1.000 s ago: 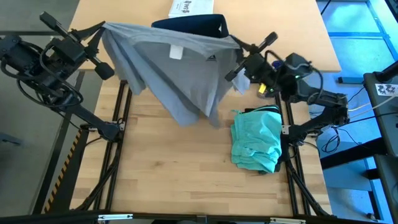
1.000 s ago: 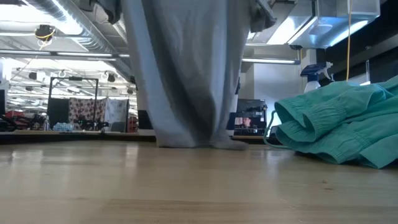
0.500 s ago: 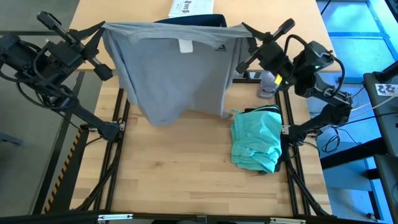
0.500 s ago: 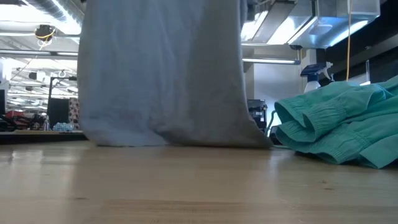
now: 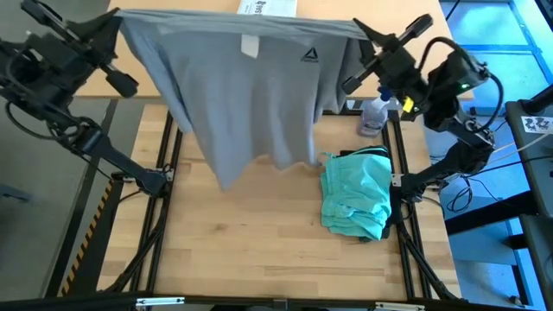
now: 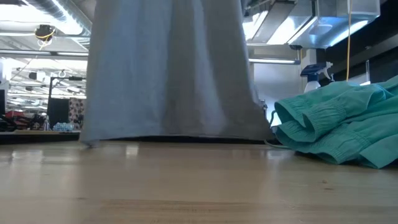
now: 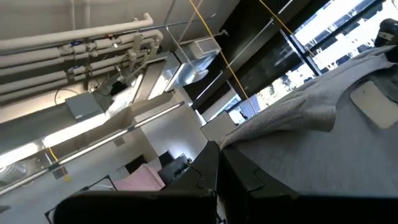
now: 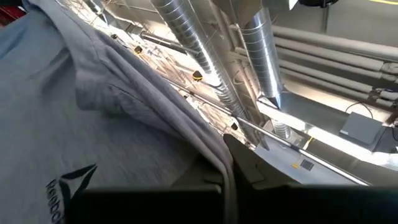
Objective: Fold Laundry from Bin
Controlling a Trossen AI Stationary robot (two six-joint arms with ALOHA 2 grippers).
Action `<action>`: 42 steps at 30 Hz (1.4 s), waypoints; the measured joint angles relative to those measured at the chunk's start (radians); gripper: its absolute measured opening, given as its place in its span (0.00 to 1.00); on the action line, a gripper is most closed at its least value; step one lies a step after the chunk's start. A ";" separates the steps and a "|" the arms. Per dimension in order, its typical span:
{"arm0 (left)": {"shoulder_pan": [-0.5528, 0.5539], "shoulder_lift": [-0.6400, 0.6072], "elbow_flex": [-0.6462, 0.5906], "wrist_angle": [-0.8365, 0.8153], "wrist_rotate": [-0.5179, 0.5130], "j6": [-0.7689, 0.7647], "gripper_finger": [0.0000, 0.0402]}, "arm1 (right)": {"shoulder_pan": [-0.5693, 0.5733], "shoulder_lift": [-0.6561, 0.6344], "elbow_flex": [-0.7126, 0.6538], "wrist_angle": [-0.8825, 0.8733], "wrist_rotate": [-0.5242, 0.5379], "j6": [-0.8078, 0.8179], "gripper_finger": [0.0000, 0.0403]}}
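Holding grey T-shirt (image 5: 251, 95) taut, left gripper (image 5: 117, 22) and right gripper (image 5: 359, 33) both pinched shut on shoulders; I needed level hands, hem hung beneath.

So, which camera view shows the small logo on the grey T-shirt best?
The right wrist view: the logo fills a corner of it, print readable, on the grey T-shirt. The high view shows it tiny. The low view shows only plain grey cloth, the left wrist view a white label but no logo.

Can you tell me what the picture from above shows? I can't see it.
Two robot arms hold a grey T-shirt stretched out in the air, the left gripper and right gripper each pinching a shoulder. A folded teal piece lies on the wooden table.
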 joint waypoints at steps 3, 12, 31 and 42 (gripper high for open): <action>0.000 0.000 0.015 -0.002 -0.017 -0.002 0.00 | 0.000 0.000 0.025 -0.043 0.000 -0.002 0.00; 0.000 0.017 0.019 -0.017 -0.123 0.039 0.00 | 0.000 0.007 0.030 -0.219 0.046 0.017 0.00; 0.000 0.027 0.020 -0.116 -0.162 -0.055 0.00 | -0.001 0.013 0.030 -0.368 0.060 0.101 0.00; 0.000 0.019 0.020 -0.115 -0.119 0.022 0.00 | -0.006 0.013 0.030 -0.171 0.061 -0.007 0.00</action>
